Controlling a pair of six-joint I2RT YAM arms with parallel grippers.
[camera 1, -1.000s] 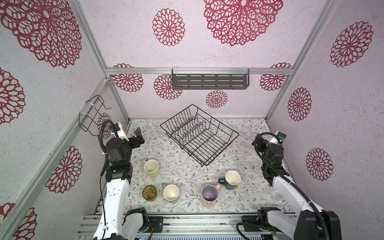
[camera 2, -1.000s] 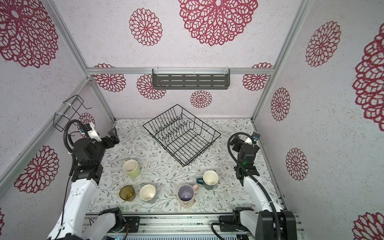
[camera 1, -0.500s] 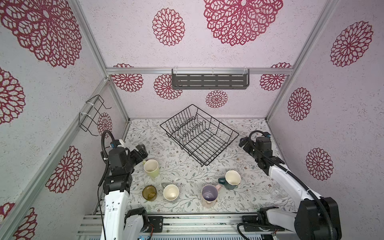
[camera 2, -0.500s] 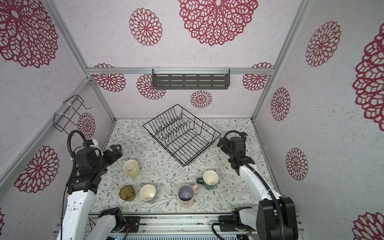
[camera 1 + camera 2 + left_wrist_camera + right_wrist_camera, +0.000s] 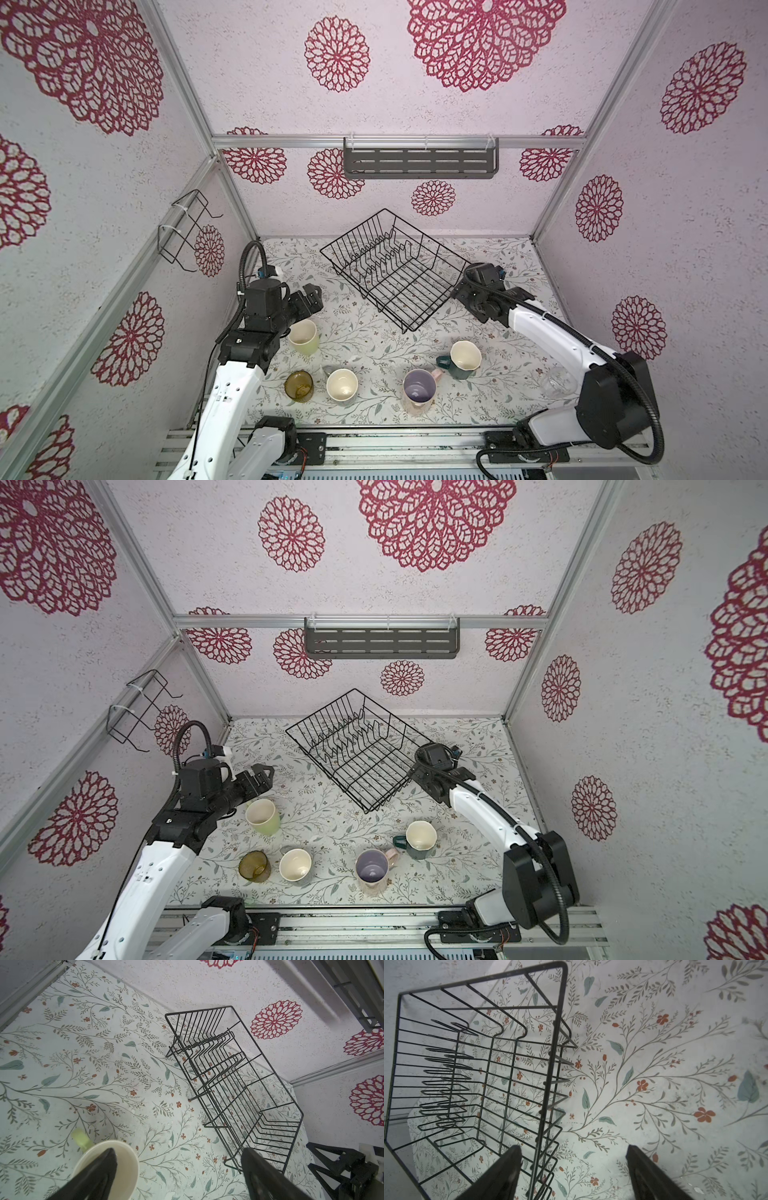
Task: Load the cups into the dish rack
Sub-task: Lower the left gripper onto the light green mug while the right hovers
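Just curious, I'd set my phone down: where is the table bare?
Bare: the middle patch bordered by the dish rack, lime-yellow tumbler and dark teal mug; also the back corner left of the rack. Crowded: the front row of cups.

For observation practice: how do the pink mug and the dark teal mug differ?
The pink mug is lilac inside; the dark teal mug is cream inside. The pink mug stands nearer the front; the dark teal mug sits farther back. Both have handles and stand upright outside the dish rack.
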